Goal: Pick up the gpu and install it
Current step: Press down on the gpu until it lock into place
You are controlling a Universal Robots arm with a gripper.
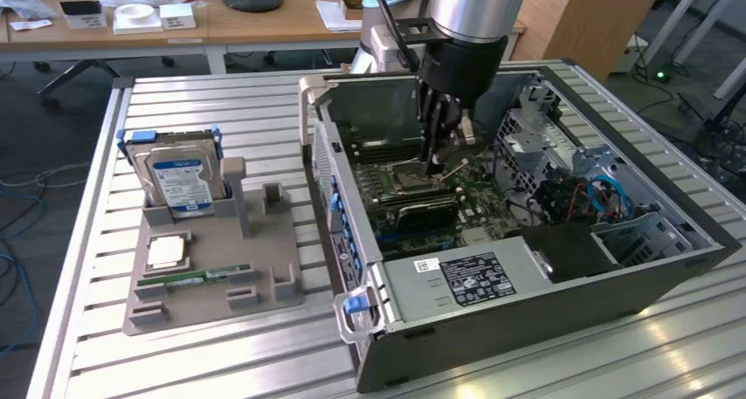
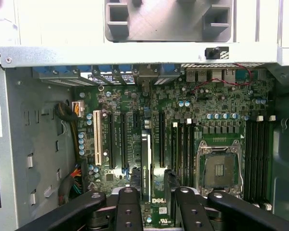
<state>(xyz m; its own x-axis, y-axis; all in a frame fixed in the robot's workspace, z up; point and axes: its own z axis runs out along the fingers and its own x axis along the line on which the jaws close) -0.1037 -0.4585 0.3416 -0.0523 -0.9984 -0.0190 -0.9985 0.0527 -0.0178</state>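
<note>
End effector [image 2: 153,190] reaches inside the computer case [image 1: 490,294], fingers part open and empty over the motherboard [image 2: 183,130]; keep the gpu vertical, pressing evenly.

The arm's last link [image 1: 476,10] is a smooth silver-grey metallic cylinder. Directly above the gripper [image 1: 439,159] it joins a matte black wrist housing [image 1: 463,67] of blocky form. A thin black cable [image 1: 390,28] runs alongside the silver link toward that housing. The gripper is black throughout, built from slender linkage bars. In the wrist view each bar [image 2: 128,209] carries round pivot screws with silver-grey heads along its length.
</note>
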